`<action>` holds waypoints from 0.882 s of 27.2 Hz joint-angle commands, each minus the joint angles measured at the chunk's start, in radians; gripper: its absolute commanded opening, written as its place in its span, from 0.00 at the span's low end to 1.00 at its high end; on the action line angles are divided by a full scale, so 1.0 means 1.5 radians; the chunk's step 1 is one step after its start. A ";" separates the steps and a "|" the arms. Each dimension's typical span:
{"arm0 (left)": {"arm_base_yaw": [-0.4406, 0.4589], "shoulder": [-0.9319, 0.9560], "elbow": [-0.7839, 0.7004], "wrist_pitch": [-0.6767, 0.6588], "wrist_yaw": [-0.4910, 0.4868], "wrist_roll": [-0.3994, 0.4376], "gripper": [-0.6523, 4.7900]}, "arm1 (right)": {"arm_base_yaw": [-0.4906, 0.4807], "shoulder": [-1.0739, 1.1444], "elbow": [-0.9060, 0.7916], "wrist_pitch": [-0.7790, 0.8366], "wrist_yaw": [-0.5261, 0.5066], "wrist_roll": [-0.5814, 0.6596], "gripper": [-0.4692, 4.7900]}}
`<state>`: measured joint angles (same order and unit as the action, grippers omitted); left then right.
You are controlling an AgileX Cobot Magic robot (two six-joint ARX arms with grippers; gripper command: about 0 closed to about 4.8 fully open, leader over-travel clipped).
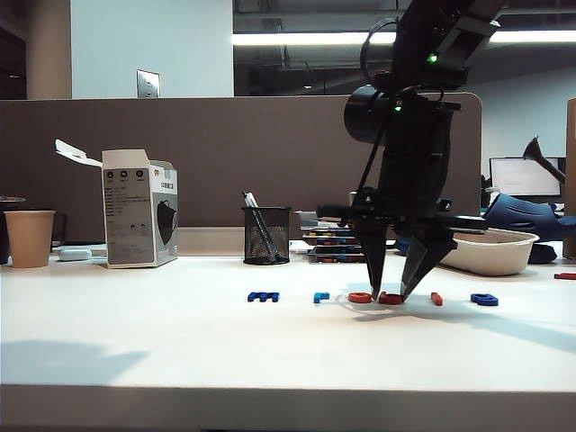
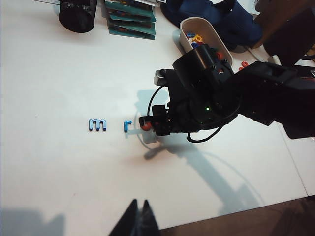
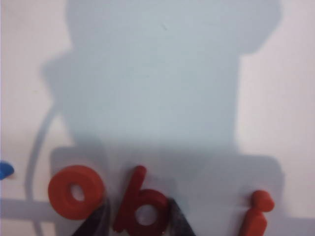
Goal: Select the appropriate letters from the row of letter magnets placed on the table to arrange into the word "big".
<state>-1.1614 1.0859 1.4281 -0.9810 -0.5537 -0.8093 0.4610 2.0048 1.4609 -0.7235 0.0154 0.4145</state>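
Six letter magnets [image 1: 360,297], two grippers [image 1: 390,290].

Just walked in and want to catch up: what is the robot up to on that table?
The right pincer is down on the white table, jaws open either side of the dark red b in the row of letter magnets. The orange ring and orange i lie beside it untouched. The left pincer hangs shut above the table, holding nothing.
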 commanded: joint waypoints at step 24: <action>0.000 -0.001 0.001 0.007 -0.005 -0.002 0.11 | 0.001 0.011 -0.003 -0.026 0.008 0.003 0.26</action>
<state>-1.1614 1.0859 1.4281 -0.9810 -0.5537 -0.8093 0.4614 2.0068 1.4654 -0.7391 0.0273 0.4145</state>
